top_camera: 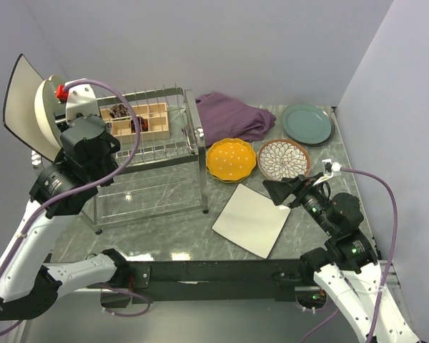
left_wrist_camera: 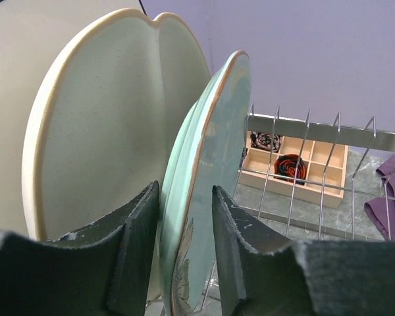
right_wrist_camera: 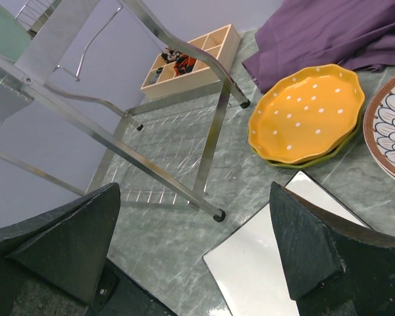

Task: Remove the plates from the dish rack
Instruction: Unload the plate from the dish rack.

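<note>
Table (top_camera: 164, 239): one, with a grey-green marbled top; your clock is read on it from above, 12 o'clock being the far side.
Dish rack (top_camera: 198, 153): one, of silver wire in two tiers with upright prongs and tubular legs, standing at 10 o'clock.
Purple cloth (top_camera: 232, 118): one, crumpled at 12 o'clock, just beside the rack's far right corner.
Plates: you can see eight, three on edge in the rack and five flat on the table.
Racked square plate (top_camera: 20, 100): one, large, white and dark-rimmed, upright at the rack's left end.
Flat square plate (top_camera: 252, 219): one, of the same kind, lying at 5 o'clock.
Cream plate (top_camera: 44, 114): one, heart-shaped and speckled with a pale raised rim, upright next to the racked square plate.
Racked teal plate (left_wrist_camera: 214, 151): one, glossy with a thin brown edge line, upright beside the cream plate.
Flat teal plate (top_camera: 307, 123): one, at 2 o'clock.
Orange plate (top_camera: 231, 159): one, scalloped with white dots, at the centre.
Lime-yellow plate (right_wrist_camera: 336, 151): one, under the orange plate, with only its edge showing.
Brown-patterned plate (top_camera: 284, 158): one, with a petal pattern, at 3 o'clock just beside the orange plate.
Wooden box (top_camera: 139, 121): one, small and divided into compartments, beyond the rack's far side.
Left gripper (left_wrist_camera: 182, 197): your fingers (left_wrist_camera: 135, 250) straddle the racked teal plate's rim, close on either side; you cannot tell whether they clamp it.
Right gripper (right_wrist_camera: 194, 197): spread wide with nothing between the jaws, hovering over the flat square plate.
</note>
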Motion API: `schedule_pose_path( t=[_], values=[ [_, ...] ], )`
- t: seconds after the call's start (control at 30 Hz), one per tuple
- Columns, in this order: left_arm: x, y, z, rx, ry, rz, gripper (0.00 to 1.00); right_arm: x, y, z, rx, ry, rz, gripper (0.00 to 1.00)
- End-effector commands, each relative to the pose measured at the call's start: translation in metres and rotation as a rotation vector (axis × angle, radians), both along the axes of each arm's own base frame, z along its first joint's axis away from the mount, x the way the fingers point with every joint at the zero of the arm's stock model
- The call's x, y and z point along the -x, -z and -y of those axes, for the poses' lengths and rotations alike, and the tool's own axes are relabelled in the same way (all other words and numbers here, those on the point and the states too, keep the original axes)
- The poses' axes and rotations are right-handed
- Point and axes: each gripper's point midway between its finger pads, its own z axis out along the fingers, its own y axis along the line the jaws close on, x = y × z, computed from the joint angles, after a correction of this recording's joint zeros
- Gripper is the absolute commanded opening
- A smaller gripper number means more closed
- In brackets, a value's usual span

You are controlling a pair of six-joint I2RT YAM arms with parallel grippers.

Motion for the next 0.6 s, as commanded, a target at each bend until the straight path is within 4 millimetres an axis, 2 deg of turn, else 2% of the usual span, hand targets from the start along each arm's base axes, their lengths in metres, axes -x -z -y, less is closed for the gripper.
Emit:
schedule_pose_path(
  t=[0.0,0.37,0.57],
  values=[
    [-0.016,0.009,0.021,0.008,0.085,-0.015,0.40,0.000,-0.008,-0.001,-0.002,-0.008,0.048,1.00],
    [-0.017,-0.002,0.017,-0.009,0.051,0.001,0.02,0.001,-0.010,0.001,-0.004,-0.003,0.054,1.00],
    [-0.018,-0.008,0.012,-0.098,0.022,-0.010,0.01,0.002,-0.010,0.001,-0.001,-0.002,0.058,1.00]
  ],
)
